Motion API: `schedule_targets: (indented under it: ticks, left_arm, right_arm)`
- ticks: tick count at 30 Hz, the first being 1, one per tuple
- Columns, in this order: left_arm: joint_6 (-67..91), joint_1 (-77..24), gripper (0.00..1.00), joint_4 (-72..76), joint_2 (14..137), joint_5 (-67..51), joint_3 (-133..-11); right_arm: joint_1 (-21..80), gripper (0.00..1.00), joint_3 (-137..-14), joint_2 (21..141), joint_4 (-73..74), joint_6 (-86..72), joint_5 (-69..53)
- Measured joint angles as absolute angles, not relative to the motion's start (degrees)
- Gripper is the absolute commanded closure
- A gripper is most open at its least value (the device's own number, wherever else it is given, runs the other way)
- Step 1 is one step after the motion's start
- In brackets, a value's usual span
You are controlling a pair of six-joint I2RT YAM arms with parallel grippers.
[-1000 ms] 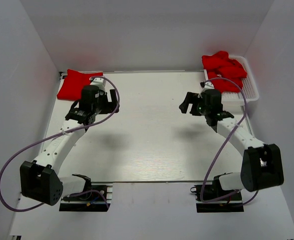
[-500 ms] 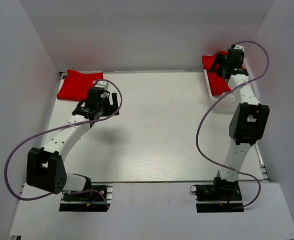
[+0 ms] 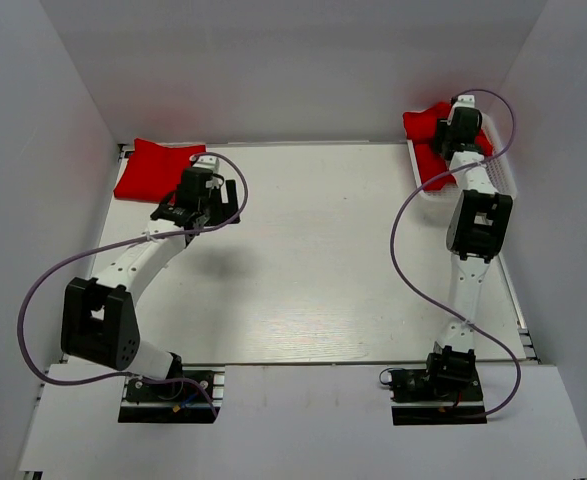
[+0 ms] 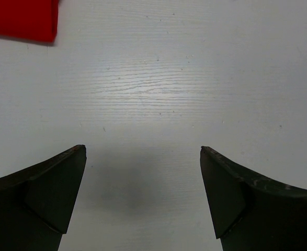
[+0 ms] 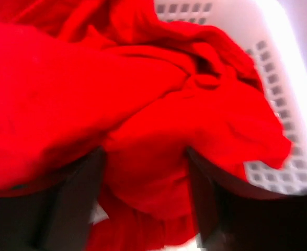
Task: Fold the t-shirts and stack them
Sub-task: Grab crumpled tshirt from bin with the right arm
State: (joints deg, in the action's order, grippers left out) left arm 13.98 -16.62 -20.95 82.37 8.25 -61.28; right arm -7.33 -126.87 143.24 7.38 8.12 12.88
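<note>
The left arm (image 3: 138, 262) rises from its base at the near left, bends at the elbow and reaches toward the far left of the table (image 3: 313, 260). The left gripper (image 4: 143, 150) hangs above bare tabletop with its fingers spread wide and nothing between them. A folded red t-shirt (image 3: 153, 168) lies flat in the far left corner, just beyond this gripper and apart from it. In the left wrist view only one corner of it shows, cut off by the picture's edge. Whether it is one shirt or a stack cannot be told. The right arm (image 3: 468, 270) stretches almost straight from its base to the far right corner, where the wrist tips down into the white mesh basket (image 5: 294, 89). The right gripper (image 5: 144, 152) is sunk into the crumpled red t-shirts (image 5: 64, 89) heaped there. Its fingers stand apart with a bulge of cloth between them, not pinched tight. The right wrist view is blurred, so the folds run together and the shirts cannot be counted. From above, the arm hides the middle of the basket.
</note>
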Motion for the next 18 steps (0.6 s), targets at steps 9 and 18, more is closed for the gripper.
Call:
schedule_targets:
  ticks: [9,18]
  left_arm:
    - [13.96,-16.32,0.00,-20.91,87.11,8.58,-63.88]
    - [13.96,-16.29,0.00,-20.91,87.88,8.40,-64.23]
  right_arm:
    - [-7.90,1.00,-126.74,144.59,0.01,7.42,11.44]
    - [-8.60,1.00,-123.39,138.87,-1.96,7.14,11.46]
